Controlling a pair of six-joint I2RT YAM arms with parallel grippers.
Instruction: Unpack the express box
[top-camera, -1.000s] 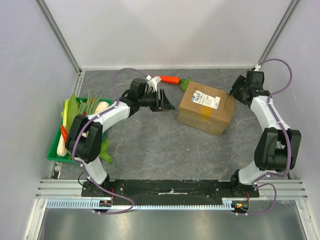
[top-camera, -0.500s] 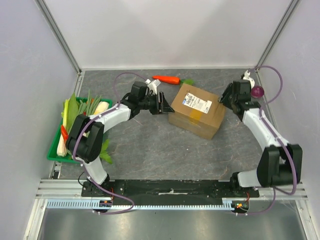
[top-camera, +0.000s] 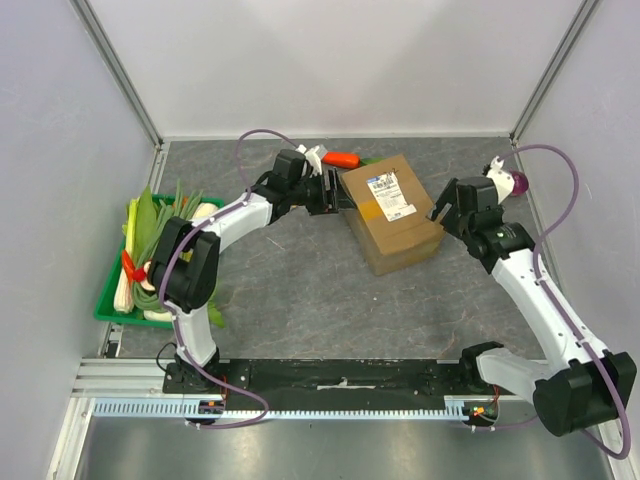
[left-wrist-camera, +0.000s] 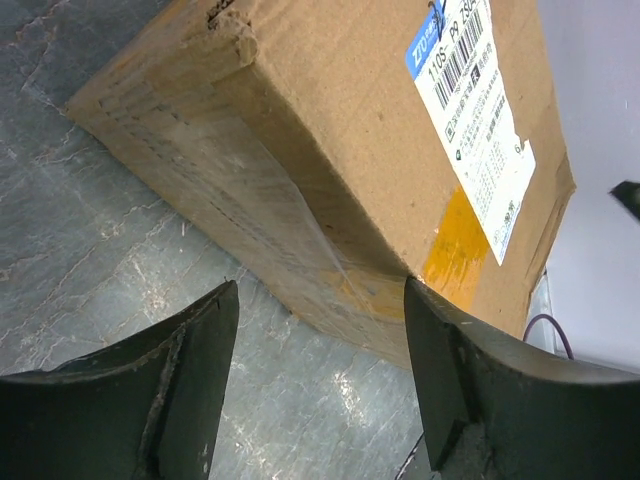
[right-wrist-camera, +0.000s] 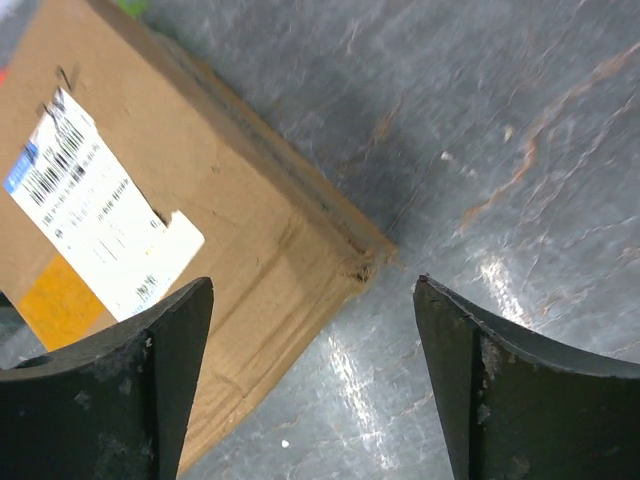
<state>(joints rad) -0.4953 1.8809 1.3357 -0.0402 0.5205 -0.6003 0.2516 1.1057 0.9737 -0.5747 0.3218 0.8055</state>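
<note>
The express box (top-camera: 393, 212) is a closed brown cardboard box with a white-and-blue label, lying on the grey table between the two arms. My left gripper (top-camera: 336, 192) is open at the box's left edge; in the left wrist view the box (left-wrist-camera: 330, 130) fills the space ahead of the open gripper (left-wrist-camera: 320, 295). My right gripper (top-camera: 437, 214) is open at the box's right corner; in the right wrist view the box corner (right-wrist-camera: 200, 230) lies between the spread fingers of the gripper (right-wrist-camera: 312, 290). Neither gripper holds anything.
A green tray (top-camera: 108, 290) of vegetables stands at the left edge. An orange carrot (top-camera: 342, 159) lies behind the box near the back. A purple onion (top-camera: 514, 181) sits by the right arm. Grey walls enclose the table.
The box has turned and shifted toward the back. The left gripper is now at the box's left edge. The right arm has swung forward and left to the box's right corner.
</note>
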